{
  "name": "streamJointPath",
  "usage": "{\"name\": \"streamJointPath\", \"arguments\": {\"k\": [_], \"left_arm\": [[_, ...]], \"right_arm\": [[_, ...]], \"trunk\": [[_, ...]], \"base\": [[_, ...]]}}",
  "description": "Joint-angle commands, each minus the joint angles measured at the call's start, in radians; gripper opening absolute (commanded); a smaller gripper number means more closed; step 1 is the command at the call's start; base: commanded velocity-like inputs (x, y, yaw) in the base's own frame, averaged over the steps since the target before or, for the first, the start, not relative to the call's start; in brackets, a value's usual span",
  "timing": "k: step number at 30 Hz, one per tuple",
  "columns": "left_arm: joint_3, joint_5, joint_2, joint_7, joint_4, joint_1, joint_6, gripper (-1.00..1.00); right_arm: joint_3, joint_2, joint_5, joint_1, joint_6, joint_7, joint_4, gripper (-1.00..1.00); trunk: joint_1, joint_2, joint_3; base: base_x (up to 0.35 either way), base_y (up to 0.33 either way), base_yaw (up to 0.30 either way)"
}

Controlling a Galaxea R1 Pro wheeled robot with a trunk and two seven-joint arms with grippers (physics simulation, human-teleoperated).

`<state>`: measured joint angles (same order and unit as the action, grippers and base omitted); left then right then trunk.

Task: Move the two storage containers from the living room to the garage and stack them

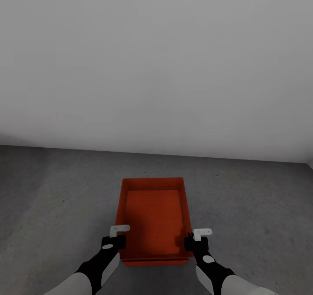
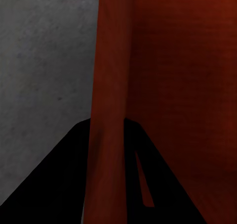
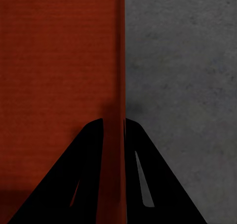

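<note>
Item: one open orange-red rectangular storage container (image 1: pixel 154 217), low-walled, held over the dark grey concrete garage floor (image 1: pixel 56 199) near the pale grey wall (image 1: pixel 156 69). Left gripper (image 1: pixel 114 243) and right gripper (image 1: pixel 195 243) each pinch a side wall between their black fingers (image 3: pixel 91 174). Progress, judged: carried to the garage, not visibly set down; whether a second container lies beneath cannot be told.

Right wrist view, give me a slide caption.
Right gripper clamps the orange-red rectangular container's wall above grey concrete floor.

An open, lidless orange-red rectangular storage container (image 1: pixel 154 214) with low straight walls sits level above the dark grey rough concrete floor (image 1: pixel 56 199), near the plain pale grey garage wall (image 1: pixel 156 69).
</note>
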<state>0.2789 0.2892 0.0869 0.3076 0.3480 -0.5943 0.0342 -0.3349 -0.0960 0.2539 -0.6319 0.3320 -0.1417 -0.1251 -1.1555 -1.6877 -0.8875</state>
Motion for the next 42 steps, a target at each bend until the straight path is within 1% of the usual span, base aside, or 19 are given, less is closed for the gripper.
{"name": "streamJointPath", "arguments": {"k": [1, 17, 25, 42], "left_arm": [[-0.052, -0.012, -0.004, 0.011, 0.005, -0.001, 0.004, -1.00], [-0.052, -0.012, -0.003, 0.011, 0.005, -0.002, 0.004, -1.00], [-0.052, -0.012, -0.003, 0.012, 0.005, -0.002, 0.004, -1.00], [-0.052, -0.012, -0.003, 0.012, 0.006, -0.002, 0.004, -1.00]], "right_arm": [[0.011, 0.010, 0.016, 0.000, 0.006, -0.001, 0.017, -1.00], [0.011, 0.010, 0.016, 0.000, 0.006, -0.001, 0.017, -1.00], [0.011, 0.010, 0.016, 0.000, 0.006, -0.001, 0.017, -1.00], [0.011, 0.010, 0.016, 0.000, 0.006, -0.001, 0.017, -1.00]], "trunk": [[0.000, 0.000, -0.001], [0.000, 0.000, -0.001], [0.000, 0.000, -0.001], [0.000, 0.000, -0.001]], "base": [[0.000, 0.000, 0.000], [0.000, 0.000, 0.000], [0.000, -0.095, 0.000], [0.000, -0.005, 0.000]]}}
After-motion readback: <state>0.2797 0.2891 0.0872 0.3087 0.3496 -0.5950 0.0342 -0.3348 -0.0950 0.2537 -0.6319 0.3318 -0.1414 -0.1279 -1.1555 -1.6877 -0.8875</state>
